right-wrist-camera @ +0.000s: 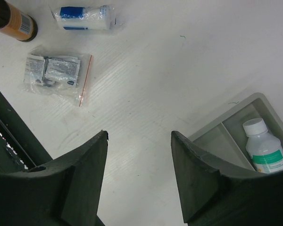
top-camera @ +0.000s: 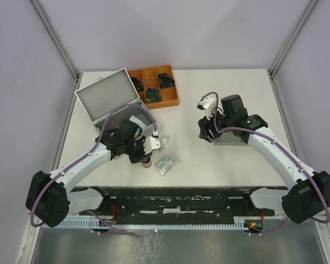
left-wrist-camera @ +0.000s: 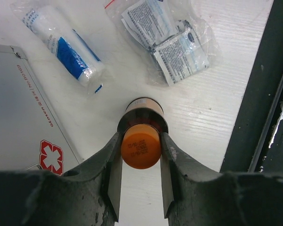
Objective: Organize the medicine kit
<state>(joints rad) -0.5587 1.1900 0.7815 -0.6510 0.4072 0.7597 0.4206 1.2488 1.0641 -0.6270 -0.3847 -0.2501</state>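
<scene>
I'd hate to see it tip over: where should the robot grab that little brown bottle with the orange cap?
By its orange cap, coming down at a slant from above. The brown bottle stands upright on the table, so its round cap offers two opposite sides. The left tool sits that way, one finger on each side.

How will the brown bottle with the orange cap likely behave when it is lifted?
The brown bottle looks rigid, so it should not deform. Its round orange cap may slip between the flat fingers. Standing upright, it could tip.
</scene>
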